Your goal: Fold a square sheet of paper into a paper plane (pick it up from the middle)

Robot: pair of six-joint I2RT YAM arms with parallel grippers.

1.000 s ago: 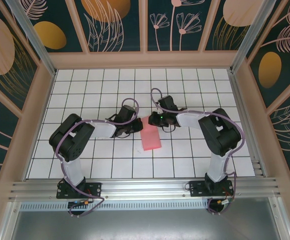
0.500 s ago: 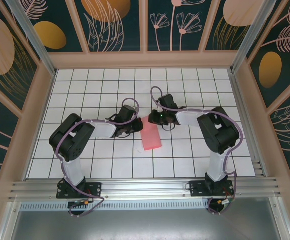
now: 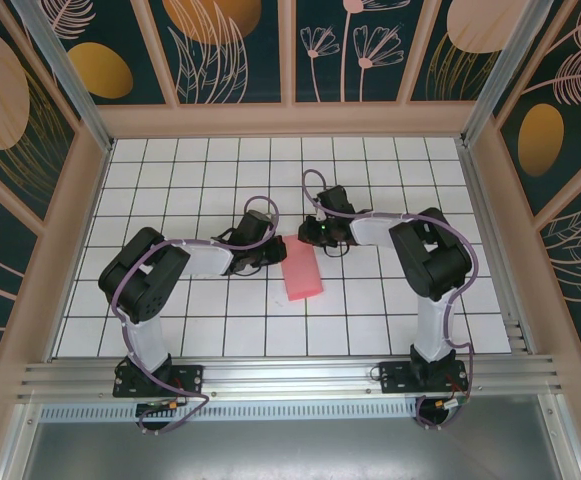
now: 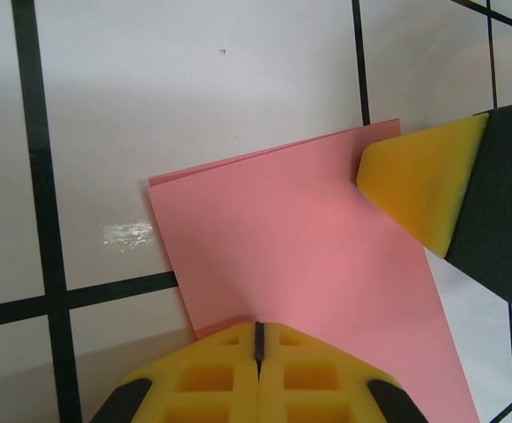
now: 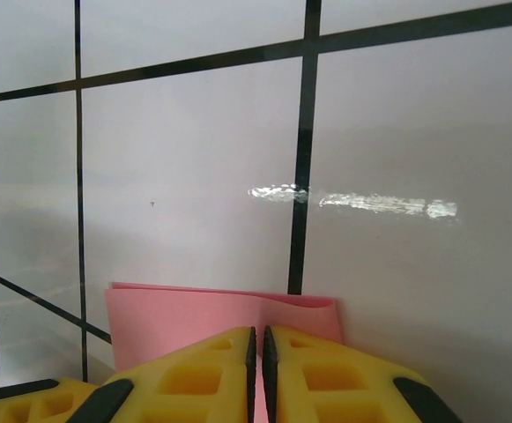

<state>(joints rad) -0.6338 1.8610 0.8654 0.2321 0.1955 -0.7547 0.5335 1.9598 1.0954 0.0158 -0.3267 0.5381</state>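
The square sheet of paper [image 3: 303, 272] lies on the white grid table as a salmon-pink rectangle, folded in two with both layers showing at its edge [image 4: 300, 247]. My left gripper [image 3: 275, 252] is at its upper left side, shut, with the yellow tips [image 4: 258, 326] resting on the paper's edge. My right gripper [image 3: 308, 240] is at the sheet's far end. Its jaws [image 5: 257, 330] are closed to a thin slit with pink paper [image 5: 194, 317] in it, and the top layer buckles slightly there. One of the right gripper's fingers [image 4: 414, 189] touches the paper's corner in the left wrist view.
Both black arms reach in from the near rail and meet at mid-table over the white tiles [image 3: 370, 300]. Wooden walls [image 3: 290, 120] close the table at the back and sides. A shiny smear [image 4: 128, 233] marks the tile beside the paper.
The right arm's elbow has swung slightly left and back. The paper and the left arm have stayed put.
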